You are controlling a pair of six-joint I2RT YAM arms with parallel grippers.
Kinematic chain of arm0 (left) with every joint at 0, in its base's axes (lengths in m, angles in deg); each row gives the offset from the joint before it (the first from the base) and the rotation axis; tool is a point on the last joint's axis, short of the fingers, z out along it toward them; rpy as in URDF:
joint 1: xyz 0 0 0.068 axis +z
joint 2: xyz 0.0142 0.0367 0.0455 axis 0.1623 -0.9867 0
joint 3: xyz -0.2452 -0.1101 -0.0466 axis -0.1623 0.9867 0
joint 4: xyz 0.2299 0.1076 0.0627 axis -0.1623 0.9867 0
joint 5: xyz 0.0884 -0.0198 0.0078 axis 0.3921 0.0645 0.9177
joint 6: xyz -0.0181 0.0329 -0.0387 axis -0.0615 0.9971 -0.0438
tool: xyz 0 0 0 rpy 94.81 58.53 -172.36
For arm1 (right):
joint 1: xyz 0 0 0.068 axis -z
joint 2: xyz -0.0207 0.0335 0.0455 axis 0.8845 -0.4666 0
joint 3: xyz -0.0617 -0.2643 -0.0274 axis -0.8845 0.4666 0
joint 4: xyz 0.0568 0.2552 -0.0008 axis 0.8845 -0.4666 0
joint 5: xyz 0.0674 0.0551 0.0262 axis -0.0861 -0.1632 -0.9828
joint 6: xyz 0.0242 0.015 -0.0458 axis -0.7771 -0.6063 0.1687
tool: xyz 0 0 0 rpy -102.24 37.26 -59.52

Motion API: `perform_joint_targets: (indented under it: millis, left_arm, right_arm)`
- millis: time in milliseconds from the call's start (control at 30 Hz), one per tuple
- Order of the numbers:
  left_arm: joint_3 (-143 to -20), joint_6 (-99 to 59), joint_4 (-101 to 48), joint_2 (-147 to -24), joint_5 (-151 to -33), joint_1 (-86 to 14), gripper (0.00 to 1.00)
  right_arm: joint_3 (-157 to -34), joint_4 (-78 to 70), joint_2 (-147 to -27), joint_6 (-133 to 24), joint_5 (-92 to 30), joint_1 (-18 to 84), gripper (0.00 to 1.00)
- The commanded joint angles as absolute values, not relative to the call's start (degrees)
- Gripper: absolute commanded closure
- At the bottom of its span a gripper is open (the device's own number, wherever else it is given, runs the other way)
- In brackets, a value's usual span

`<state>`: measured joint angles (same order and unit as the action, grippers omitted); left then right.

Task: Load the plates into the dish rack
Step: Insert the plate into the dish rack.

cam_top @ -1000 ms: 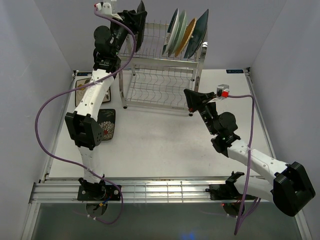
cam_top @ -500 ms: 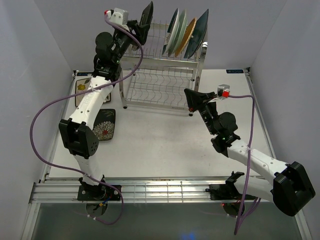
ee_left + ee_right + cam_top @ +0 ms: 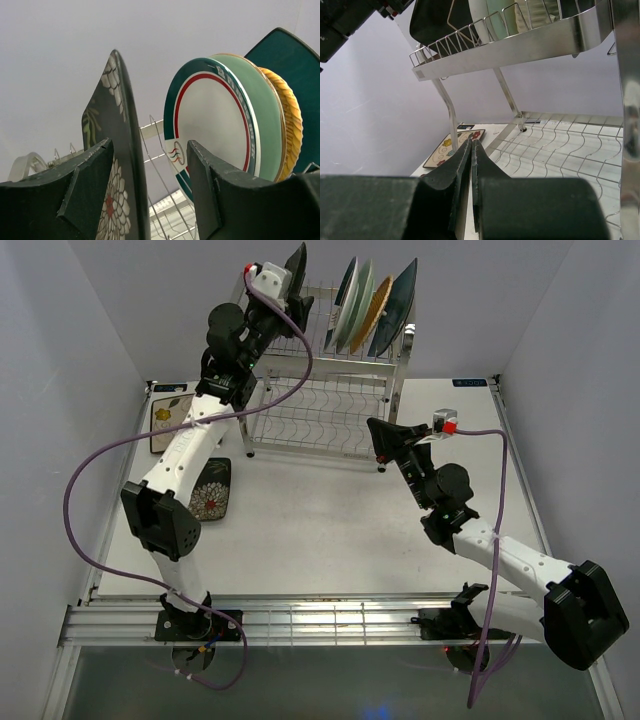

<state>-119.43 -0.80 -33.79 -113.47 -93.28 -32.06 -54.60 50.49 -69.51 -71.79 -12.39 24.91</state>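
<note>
Dark floral plate (image 3: 107, 105) (white blossoms), upright in rack (image 3: 320, 425)

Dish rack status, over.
Left claw open around dark floral plate, dish rack top tier. Right claw shut, empty. Cream plate, another floral plate on table. Nothing blocking.

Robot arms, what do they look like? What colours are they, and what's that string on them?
The left arm and right arm both have white tube sections and chunky black joints. A purple cable loops along each one. Near each wrist sits a small white camera box with a red spot. The left gripper and right gripper each have two flat black fingers.
</note>
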Motion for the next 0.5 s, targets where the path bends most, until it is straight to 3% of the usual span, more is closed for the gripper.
perform_joint_targets:
  millis: [0,467]
  left_arm:
    - [-126.6,4.0,-26.8,-115.4,-89.8,-33.7,0.29]
    - [-124.8,12.2,-26.0,-115.0,-78.6,-36.3,0.32]
  right_arm:
    - [-55.1,53.5,-70.1,-72.2,-11.6,24.9,0.92]
    - [-54.2,53.0,-69.5,-72.1,-11.5,24.9,0.92]
